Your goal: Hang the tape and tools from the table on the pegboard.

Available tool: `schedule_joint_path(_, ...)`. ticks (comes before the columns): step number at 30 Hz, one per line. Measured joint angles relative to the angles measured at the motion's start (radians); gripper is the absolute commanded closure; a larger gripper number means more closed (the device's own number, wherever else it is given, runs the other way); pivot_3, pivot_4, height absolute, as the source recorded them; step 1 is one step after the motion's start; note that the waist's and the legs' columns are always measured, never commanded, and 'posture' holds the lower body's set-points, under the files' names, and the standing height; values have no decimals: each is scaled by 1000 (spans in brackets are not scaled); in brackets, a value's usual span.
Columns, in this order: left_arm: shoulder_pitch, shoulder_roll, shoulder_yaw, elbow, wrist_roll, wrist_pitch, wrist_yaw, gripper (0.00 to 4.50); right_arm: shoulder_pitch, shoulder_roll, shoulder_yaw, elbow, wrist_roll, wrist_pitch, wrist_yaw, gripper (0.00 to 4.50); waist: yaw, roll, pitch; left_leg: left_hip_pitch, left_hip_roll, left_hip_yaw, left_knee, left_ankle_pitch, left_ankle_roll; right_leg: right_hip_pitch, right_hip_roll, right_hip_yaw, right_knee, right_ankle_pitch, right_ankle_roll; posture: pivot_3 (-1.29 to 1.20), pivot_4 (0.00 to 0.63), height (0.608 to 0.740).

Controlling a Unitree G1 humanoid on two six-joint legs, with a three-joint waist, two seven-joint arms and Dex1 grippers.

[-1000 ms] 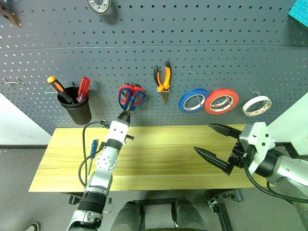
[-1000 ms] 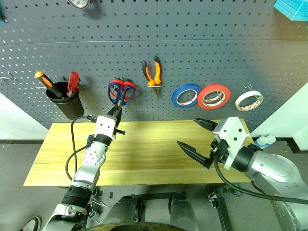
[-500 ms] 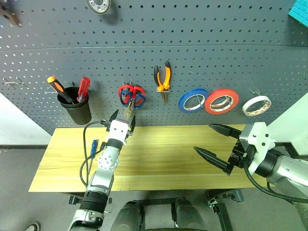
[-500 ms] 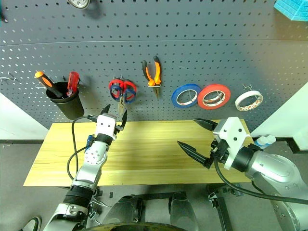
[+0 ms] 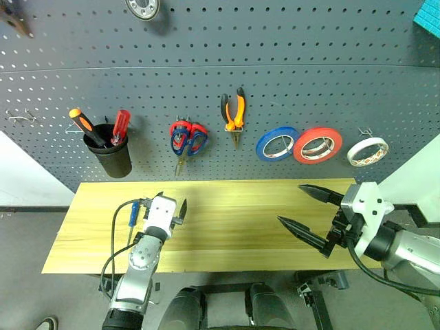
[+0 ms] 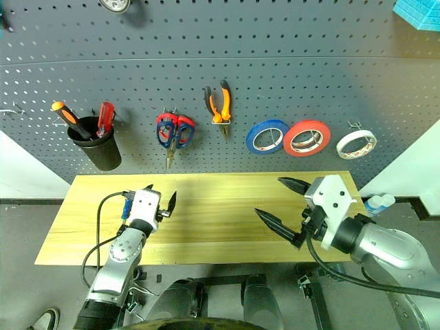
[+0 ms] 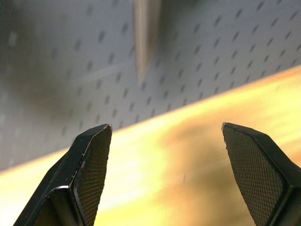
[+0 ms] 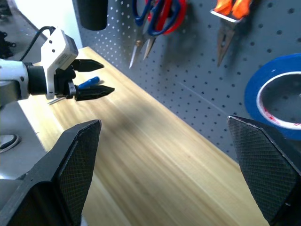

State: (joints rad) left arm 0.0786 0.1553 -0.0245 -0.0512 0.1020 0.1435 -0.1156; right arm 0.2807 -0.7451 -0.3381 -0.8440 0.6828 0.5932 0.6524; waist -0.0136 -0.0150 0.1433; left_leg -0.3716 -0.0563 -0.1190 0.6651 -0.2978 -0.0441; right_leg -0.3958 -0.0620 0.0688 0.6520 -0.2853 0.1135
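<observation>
Screwdriver (image 5: 133, 212) lies on table (image 5: 240, 206) just left of left gripper (image 5: 171, 205), long axis front-to-back. Left jaws wide, empty. Right gripper (image 5: 309, 212), wide and empty, is well apart.

White-housed wrists, grey arms, black cables, seemingly cross-hatched black fingers (image 7: 91, 165).
</observation>
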Motion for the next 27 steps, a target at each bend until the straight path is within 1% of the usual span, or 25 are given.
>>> schedule_joint_path(3, -21, 14, 61, -53, -38, 192, -4, 609, 20, 2, 0, -13, 4, 0, -4, 0, 0, 0, 0, 0, 0, 0, 0, 0, 0, 0, 0, 0, 0, 0, 0, -66, 127, 724)
schedule_joint_path(6, -83, 19, 127, -77, -85, 393, -3, 609, 37, 3, -4, -22, 14, 4, -9, 0, 0, 0, 0, 1, 0, 0, 0, 0, 0, 1, 0, 0, 0, 0, 0, -66, 132, 724)
schedule_joint_path(12, -189, 5, 203, -79, -179, 706, -4, 609, 66, -16, -36, -52, 50, 19, -8, 0, -4, -1, 0, 1, 0, -1, 0, 0, 0, 1, 0, -1, -1, 0, 0, -76, 141, 724)
schedule_joint_path(18, -198, 21, 217, -66, -204, 820, -5, 609, 74, -21, -52, -54, 67, 29, -9, 0, -1, -1, 1, 0, 0, -1, 0, 0, 0, 1, 0, -1, -1, 0, 0, -76, 144, 724)
schedule_joint_path(21, -212, 59, 243, -42, -217, 850, -12, 609, 81, -23, -64, -54, 67, 30, -6, 0, 0, -1, 1, 0, 0, -1, 0, 0, 0, 1, 0, -1, -1, 0, 0, -71, 146, 724)
schedule_joint_path(27, -237, 132, 297, 4, -224, 851, -13, 609, 90, -27, -71, -53, 67, 30, 1, 0, 0, -1, 1, 0, 0, -1, 0, 0, 0, 1, -1, -1, -2, 0, 0, -62, 153, 724)
